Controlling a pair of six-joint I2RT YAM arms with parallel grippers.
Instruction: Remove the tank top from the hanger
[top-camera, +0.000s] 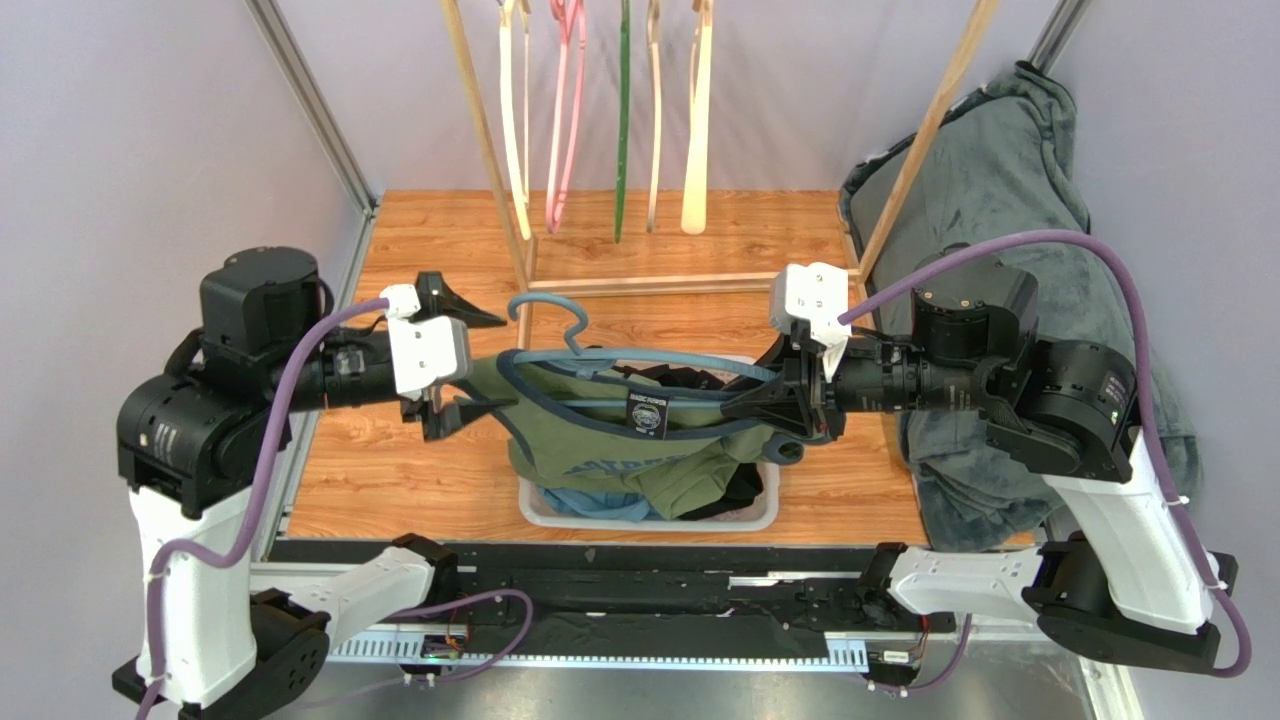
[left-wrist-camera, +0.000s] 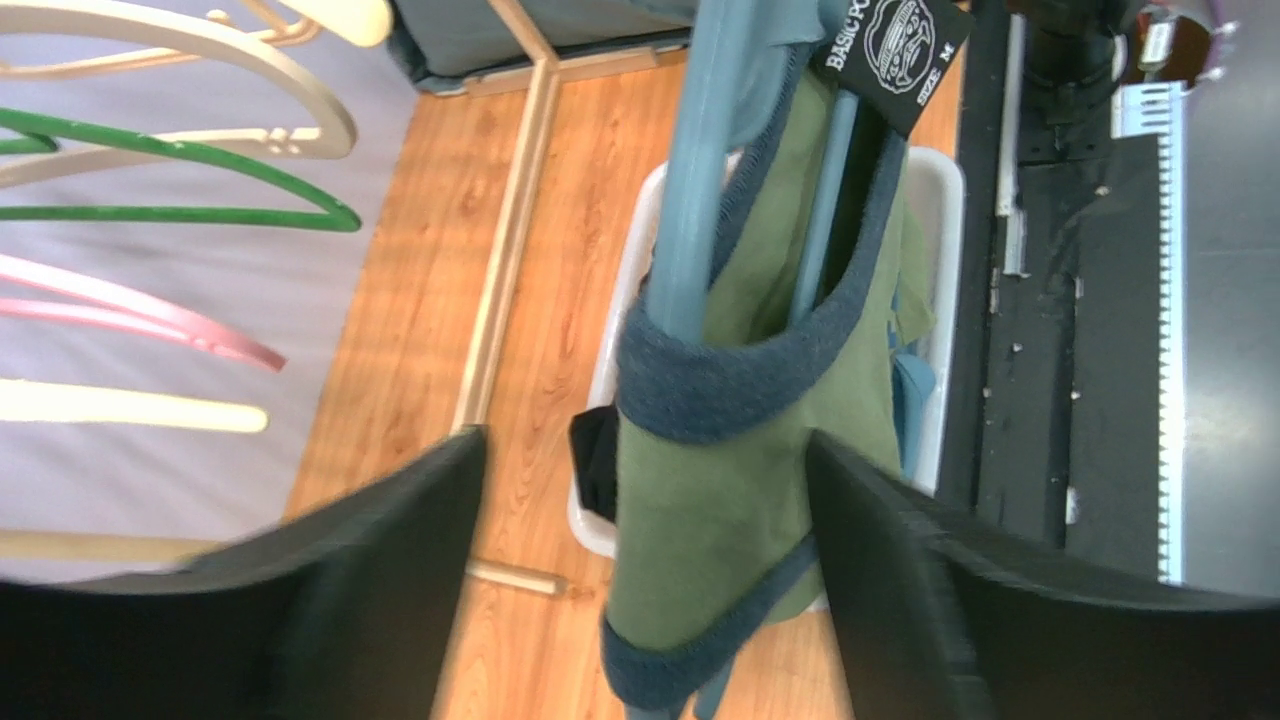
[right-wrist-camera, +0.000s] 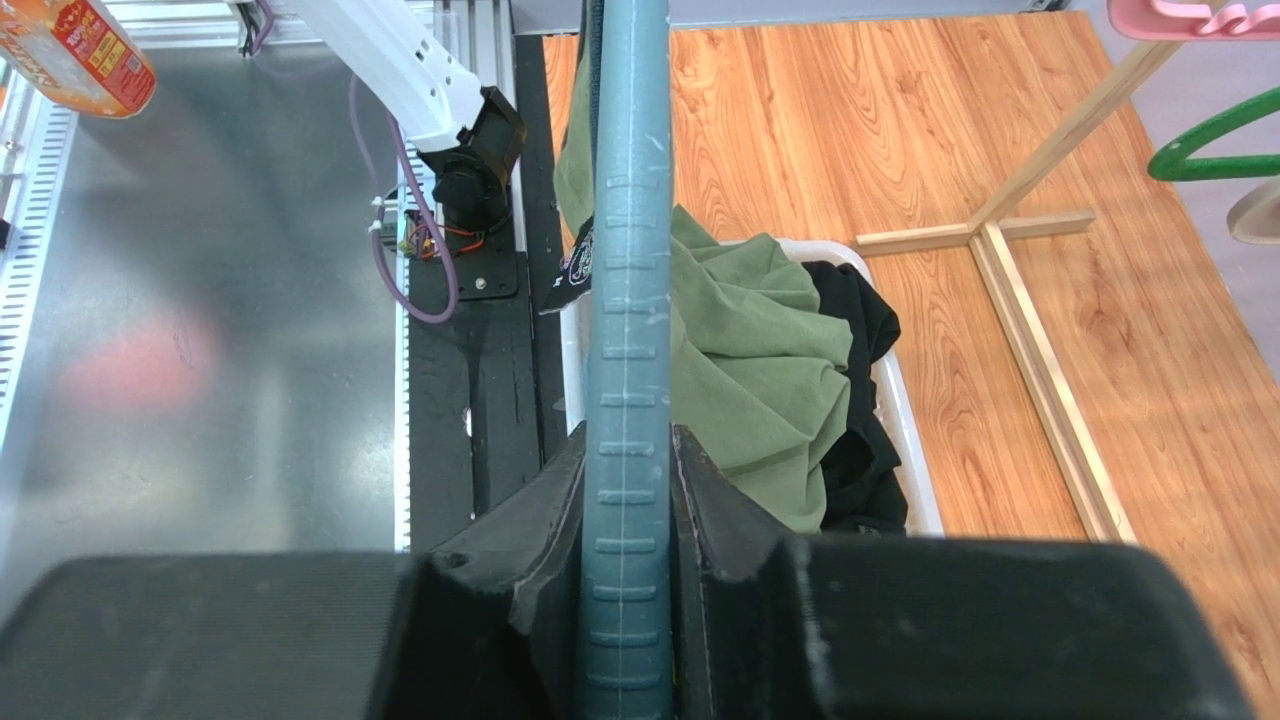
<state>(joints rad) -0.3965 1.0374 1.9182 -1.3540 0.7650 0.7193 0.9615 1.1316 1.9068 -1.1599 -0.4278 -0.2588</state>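
Two grey walls (top-camera: 135, 135) enclose a wooden tabletop (top-camera: 421, 465) at mid-frame. Black rails (top-camera: 676, 600) run along the bottom edge. A grey blanket (top-camera: 1037, 180) is heaped at upper right. A wooden rack (top-camera: 486, 135) at top centre carries coloured hangers (top-camera: 624, 120). A white basket (top-camera: 649, 521) at centre has clothes inside. The green tank top (top-camera: 601, 435) hangs on the blue hanger (top-camera: 549, 312) over the basket, centre frame. The right gripper (top-camera: 784, 408) is clamped on the hanger's right end. The left gripper (top-camera: 469, 368) has its jaws apart, straddling the top's left shoulder with gaps on both sides.

Green tank top (left-wrist-camera: 721, 495) hangs by one strap from teal hanger (right-wrist-camera: 628, 375)
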